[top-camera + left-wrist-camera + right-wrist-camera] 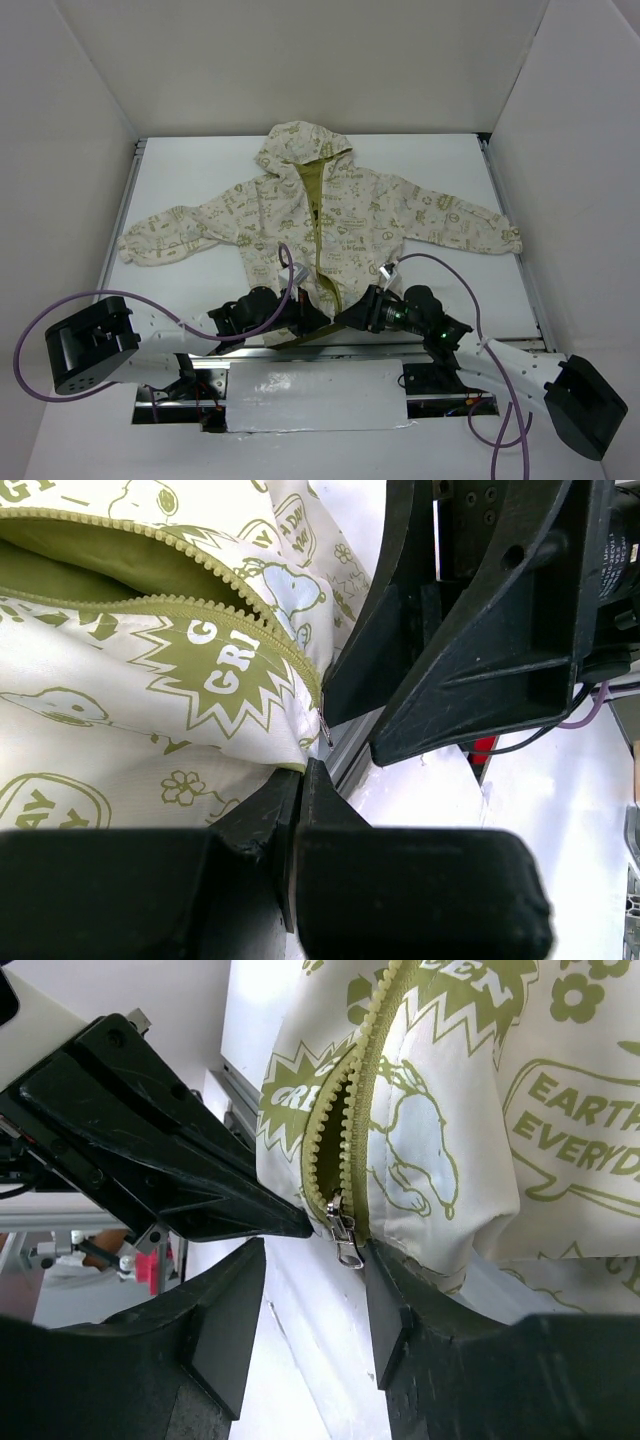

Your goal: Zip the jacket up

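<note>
Right wrist view: jacket hem and zipper slider at the right tool.
Item: cream jacket with olive-green prints, flat on the table, hood at the end far from both tools, hem nearest them. Zipper teeth stand parted beyond the slider, with olive lining showing in the gap. Fingers of the right tool are apart; the metal slider and its pull hang between the fingertips, closer to the finger on the jacket's side, not gripped. Fingers of the left tool are together, clamped on the hem edge at the zipper's lower end. Its tip sits just beside the slider, facing the right tool.
</note>
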You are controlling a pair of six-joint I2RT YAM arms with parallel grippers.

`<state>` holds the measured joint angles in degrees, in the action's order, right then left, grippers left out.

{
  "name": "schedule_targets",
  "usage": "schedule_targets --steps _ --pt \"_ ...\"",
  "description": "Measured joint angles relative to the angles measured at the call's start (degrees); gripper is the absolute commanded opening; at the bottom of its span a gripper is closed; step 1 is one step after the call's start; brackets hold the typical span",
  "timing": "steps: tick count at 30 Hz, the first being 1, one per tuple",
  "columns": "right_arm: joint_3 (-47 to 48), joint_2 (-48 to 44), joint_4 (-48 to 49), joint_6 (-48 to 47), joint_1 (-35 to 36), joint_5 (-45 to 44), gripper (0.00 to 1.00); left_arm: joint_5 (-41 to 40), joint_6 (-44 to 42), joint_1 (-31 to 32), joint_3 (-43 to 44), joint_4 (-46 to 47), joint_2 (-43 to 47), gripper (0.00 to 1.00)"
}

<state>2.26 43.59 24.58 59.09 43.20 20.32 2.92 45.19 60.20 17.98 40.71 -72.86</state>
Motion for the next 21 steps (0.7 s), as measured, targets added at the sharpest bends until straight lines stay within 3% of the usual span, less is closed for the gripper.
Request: schedule_targets --steps 21 --pt "0.0 6.3 6.0 1.3 -0.7 1.9 0.49 0.3 0.0 0.0 -0.1 1.1 0.3 0.00"
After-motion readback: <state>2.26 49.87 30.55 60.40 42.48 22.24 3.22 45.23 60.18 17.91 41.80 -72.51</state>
